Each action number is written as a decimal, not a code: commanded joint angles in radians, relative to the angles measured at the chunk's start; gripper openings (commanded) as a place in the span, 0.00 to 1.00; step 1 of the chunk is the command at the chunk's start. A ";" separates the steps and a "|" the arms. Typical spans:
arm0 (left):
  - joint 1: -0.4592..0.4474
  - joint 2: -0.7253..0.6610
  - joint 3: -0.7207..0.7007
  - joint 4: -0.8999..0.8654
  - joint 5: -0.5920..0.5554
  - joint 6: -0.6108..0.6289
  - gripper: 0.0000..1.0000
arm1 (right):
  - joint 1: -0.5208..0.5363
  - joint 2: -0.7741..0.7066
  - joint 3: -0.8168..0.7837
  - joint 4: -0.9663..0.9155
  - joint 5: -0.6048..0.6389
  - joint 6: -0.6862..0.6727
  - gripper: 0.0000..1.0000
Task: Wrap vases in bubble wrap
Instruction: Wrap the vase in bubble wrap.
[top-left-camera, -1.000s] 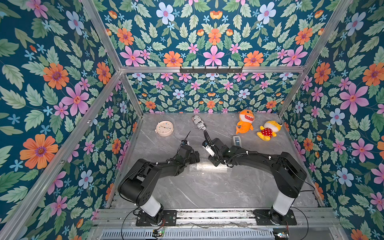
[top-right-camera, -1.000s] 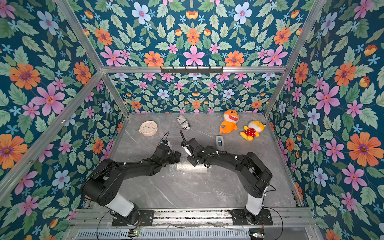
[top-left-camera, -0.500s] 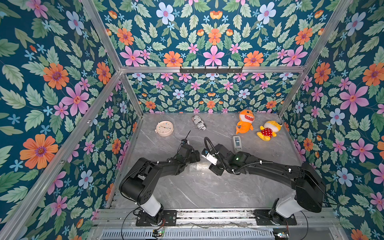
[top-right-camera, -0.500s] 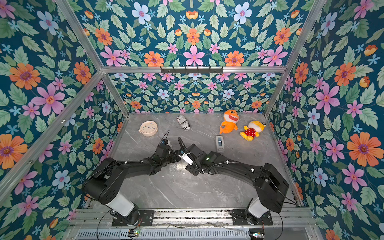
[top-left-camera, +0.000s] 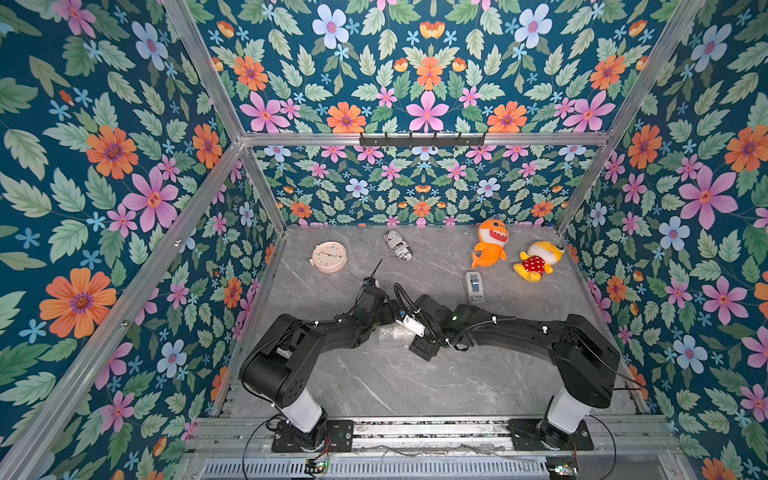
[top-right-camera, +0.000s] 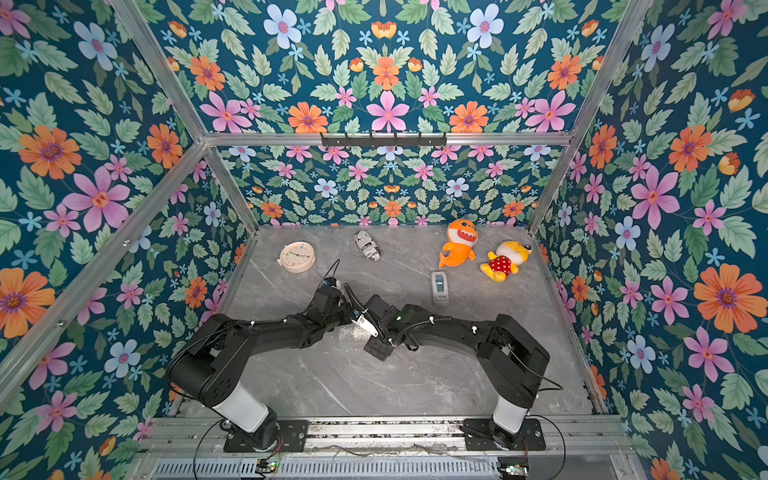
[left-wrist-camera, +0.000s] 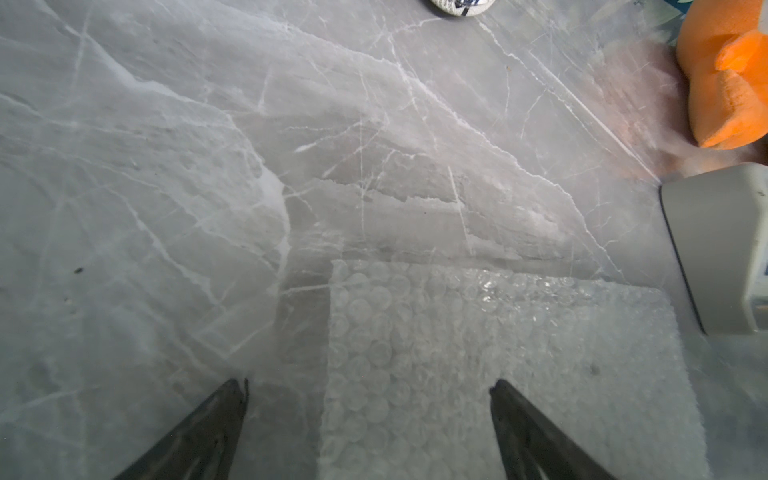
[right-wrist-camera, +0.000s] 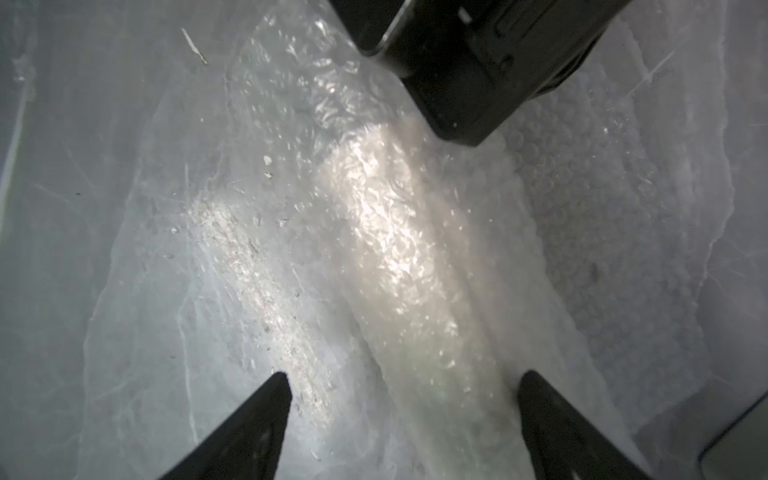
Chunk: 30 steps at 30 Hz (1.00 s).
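Left pincer spread, right pincer spread, one vase, one bubble wrap

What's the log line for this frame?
vase: covered by bubble wrap | left tool: open | right tool: open over vase

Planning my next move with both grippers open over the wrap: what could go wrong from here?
Neither the left gripper nor the right gripper holds the bubble wrap, so the loose layer over the vase may spring open.
The vase appears to lie on its side and could roll if nudged.
The left gripper's body crowds the right wrist view, so the two could collide.
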 joint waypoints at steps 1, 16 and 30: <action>0.001 0.016 -0.005 -0.155 0.048 -0.009 0.94 | 0.003 0.021 -0.001 -0.035 -0.004 -0.010 0.84; 0.022 0.011 0.060 -0.223 0.027 0.035 0.97 | -0.033 0.092 0.006 0.040 -0.015 -0.010 0.65; 0.200 -0.159 0.197 -0.359 0.113 0.160 0.99 | -0.054 0.136 -0.027 0.086 -0.079 0.044 0.67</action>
